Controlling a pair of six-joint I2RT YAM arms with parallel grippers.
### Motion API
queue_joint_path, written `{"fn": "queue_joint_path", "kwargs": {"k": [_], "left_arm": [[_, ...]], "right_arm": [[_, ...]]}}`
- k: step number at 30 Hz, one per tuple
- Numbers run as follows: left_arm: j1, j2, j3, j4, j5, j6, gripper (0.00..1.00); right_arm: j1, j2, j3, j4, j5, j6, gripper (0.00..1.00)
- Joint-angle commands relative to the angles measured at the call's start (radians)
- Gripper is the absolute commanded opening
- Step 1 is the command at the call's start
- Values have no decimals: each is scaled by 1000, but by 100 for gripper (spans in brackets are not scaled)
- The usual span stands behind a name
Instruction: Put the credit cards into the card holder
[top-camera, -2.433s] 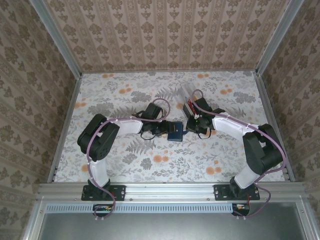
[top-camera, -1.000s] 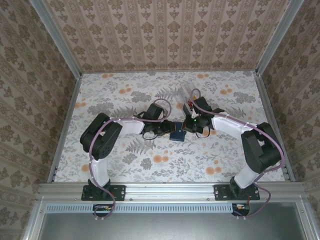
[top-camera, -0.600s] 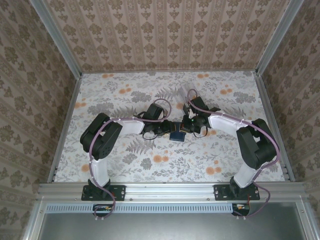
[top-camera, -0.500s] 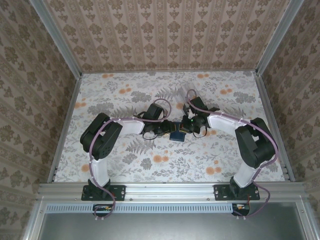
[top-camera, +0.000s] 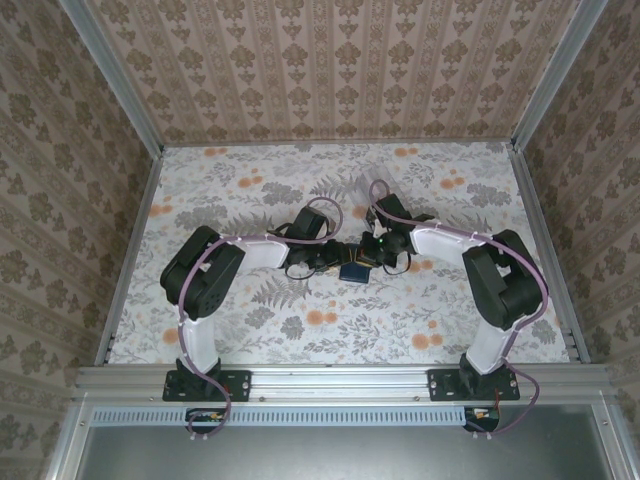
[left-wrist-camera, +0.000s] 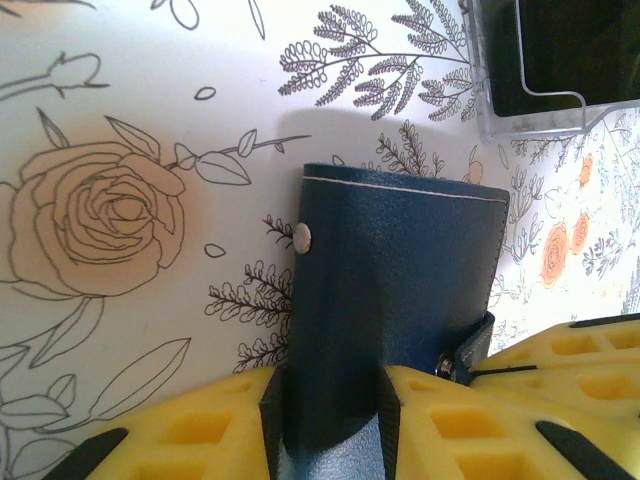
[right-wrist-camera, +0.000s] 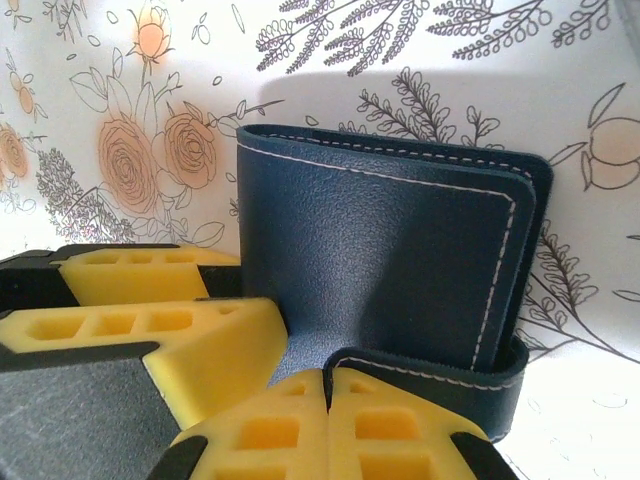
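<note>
My left gripper (left-wrist-camera: 330, 395) is closed on the holder (left-wrist-camera: 400, 270), with one soft yellow pad (left-wrist-camera: 200, 430) on each side of it. My right gripper (right-wrist-camera: 325, 420) is closed too. Its yellow pads press together right where the end of the holder's tab (right-wrist-camera: 430, 385) sits, so I think they pinch the tab.

The holder is dark blue, with a bumpy skin like leather and a thin white stitch line near its edges. It is a folded rectangle with rounded corners. A small shiny snap (left-wrist-camera: 302, 236) sits on one face.

A clear plastic box (left-wrist-camera: 530, 125) stands near the far end of the holder. Something dark and flat (left-wrist-camera: 560, 50) is inside, but I cannot tell what it is.

The holder is in the middle of the flowery table (top-camera: 250, 330), between my two grippers. Its long side points straight out from my left pads, toward the box. The tab sticks out sideways to my right gripper.
</note>
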Motion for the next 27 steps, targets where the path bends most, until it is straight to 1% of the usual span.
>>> {"fn": "queue_joint_path", "kwargs": {"k": [1,10,15,20,22,24,27], "left_arm": [[-22,42,-5,0,-6,-10,32],[-22,43,-6,-1,-4,-8,32],[-21,43,-11,2,-7,-12,32],[-22,40,-15,-3,-7,-10,32],[-22,40,-14,-3,-7,-12,32],[-22,41,-12,-5,-7,-12,32],[-22,42,-7,-9,-7,-9,32]], "right_arm": [[8,35,14,5,-19,13,0],[-12,58,-35,22,15,46,0],[-51,63,-106,91,-18,78,0],[-68,45,-189,141,7,101,0],[-81,34,-242,201,-5,123,0],[-81,34,-269,247,-29,128,0],[-81,26,-308,262,-13,130,0]]}}
